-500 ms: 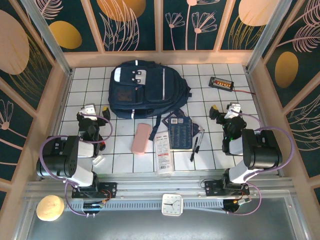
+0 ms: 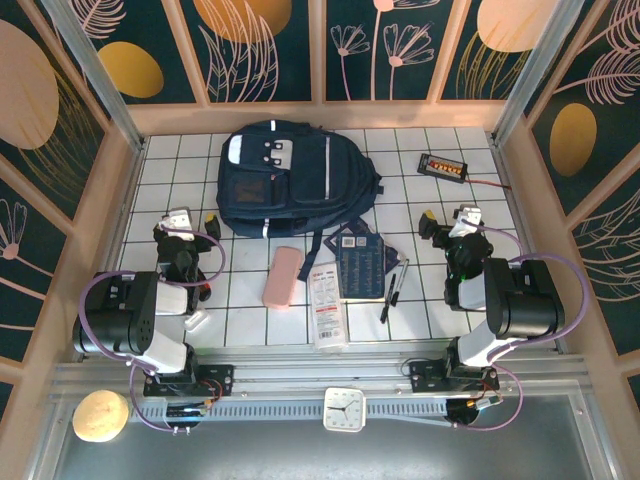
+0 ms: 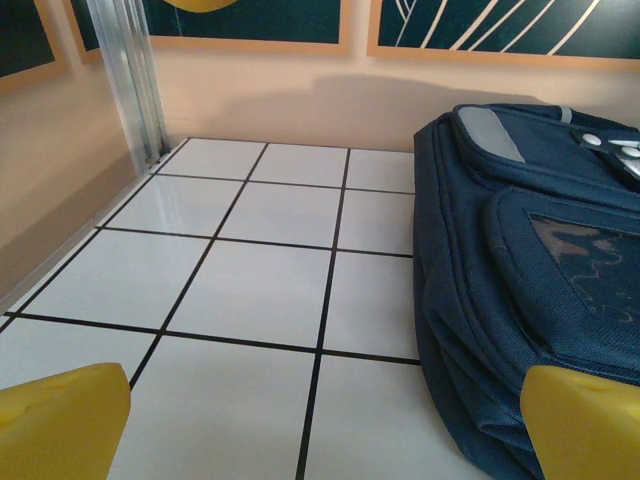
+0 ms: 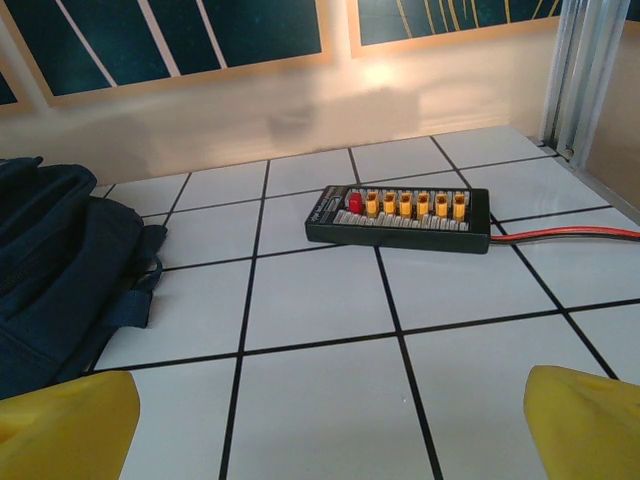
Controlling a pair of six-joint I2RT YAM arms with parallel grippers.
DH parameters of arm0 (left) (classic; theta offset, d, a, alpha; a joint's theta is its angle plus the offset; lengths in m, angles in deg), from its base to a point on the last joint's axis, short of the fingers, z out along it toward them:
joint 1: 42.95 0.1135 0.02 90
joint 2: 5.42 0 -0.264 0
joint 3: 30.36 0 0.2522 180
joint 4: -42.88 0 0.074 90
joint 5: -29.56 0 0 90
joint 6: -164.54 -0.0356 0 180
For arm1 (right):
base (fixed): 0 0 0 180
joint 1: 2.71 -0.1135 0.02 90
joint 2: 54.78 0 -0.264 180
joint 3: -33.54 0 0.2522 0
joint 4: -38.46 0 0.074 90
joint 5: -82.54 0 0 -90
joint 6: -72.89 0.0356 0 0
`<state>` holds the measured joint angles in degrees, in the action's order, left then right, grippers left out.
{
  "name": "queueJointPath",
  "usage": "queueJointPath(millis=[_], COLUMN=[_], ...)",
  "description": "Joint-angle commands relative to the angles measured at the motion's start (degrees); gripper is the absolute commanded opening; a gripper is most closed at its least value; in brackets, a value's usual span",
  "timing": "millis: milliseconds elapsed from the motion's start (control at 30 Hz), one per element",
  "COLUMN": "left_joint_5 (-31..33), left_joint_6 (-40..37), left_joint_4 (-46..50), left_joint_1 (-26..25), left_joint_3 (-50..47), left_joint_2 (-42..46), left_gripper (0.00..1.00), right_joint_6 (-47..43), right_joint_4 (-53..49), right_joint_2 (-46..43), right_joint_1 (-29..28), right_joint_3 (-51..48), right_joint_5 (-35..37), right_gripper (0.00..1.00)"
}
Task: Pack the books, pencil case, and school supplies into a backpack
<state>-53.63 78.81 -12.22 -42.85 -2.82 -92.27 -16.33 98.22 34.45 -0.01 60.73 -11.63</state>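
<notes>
The navy backpack lies flat at the back middle of the tiled table, its straps trailing toward the front. In front of it lie the pink pencil case, the long white booklet, the dark navy book and two slim dark pens. My left gripper sits left of the backpack, open and empty; the backpack lies right of its yellow fingers. My right gripper rests right of the book, open with only bare tile between its fingertips.
A black box with orange lights and a red cable lies ahead of my right gripper, at the back right. Wooden walls enclose the table. A small white object lies by the left arm. A clock sits on the front rail.
</notes>
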Motion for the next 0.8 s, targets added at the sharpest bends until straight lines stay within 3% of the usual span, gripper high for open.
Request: queueJointPath(millis=[0,300,400,667,767], left_joint_5=[-0.74,-0.68,1.17,4.14,10.31], left_joint_6=[-0.05,0.02,0.82,0.40,3.90], left_joint_4=[-2.77,-2.72,-1.90,17.37,29.25], left_joint_1=[-0.10,-0.10,-0.10,-0.10,-0.10], left_joint_3=[0.28,0.28,0.51,7.49,11.45], left_joint_2=[0.10,0.10,0.80,8.32,14.66], left_gripper=[0.99,0.99,0.99,0.99,0.99], right_joint_6=[0.14,0.19,1.28,2.60,7.08], right_joint_4=[2.33,2.55,0.13,-12.61,-23.98], right_joint_2=[0.42,0.33,-1.01,-8.48,-14.29], right_joint_1=[-0.04,0.09,0.04,0.40,1.53], right_joint_3=[-0.59,-0.73,0.03,3.79,8.24], right_joint_5=[0.38,0.19,3.07,4.87,7.03], right_gripper=[0.99,0.99,0.99,0.99,0.99])
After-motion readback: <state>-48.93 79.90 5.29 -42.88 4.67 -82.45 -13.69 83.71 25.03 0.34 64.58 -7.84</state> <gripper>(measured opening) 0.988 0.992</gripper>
